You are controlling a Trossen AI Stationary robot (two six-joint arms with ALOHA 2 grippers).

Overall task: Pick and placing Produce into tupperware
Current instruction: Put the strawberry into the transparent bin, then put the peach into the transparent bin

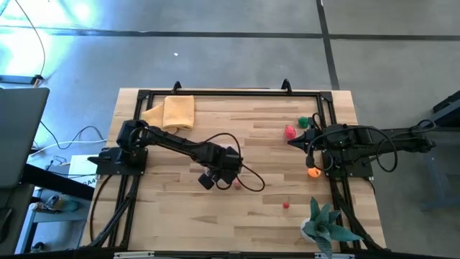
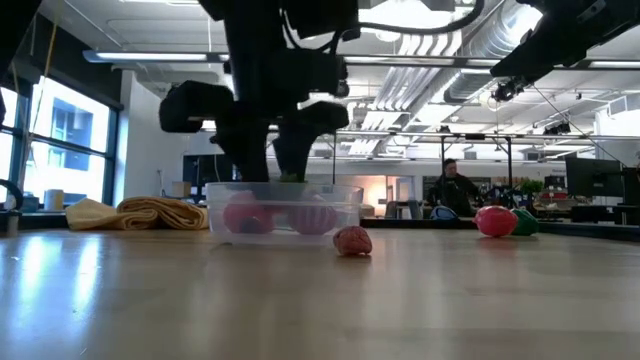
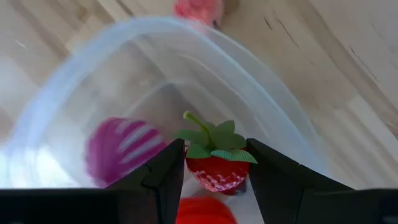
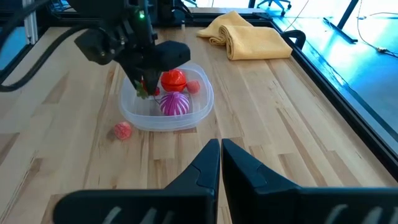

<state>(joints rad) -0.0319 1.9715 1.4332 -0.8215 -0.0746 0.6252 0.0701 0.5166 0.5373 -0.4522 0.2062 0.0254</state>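
Wooden table (image 1: 237, 216), light planks, black frame rail along edges.

Folded yellow-orange cloth (image 1: 172, 113) at far left corner of table, just inside rail; lies flat, bunched folds; seen too in low view (image 2: 135, 213) and right wrist view (image 4: 252, 37).

Spiky teal-green potted plant (image 1: 323, 224) at near right corner of table, leaves spread.

Person (image 2: 452, 190) seated in room beyond far table edge, dark top, among desks.

Laptop (image 1: 18, 155) on stand off left table edge; cables on grey floor beside it.
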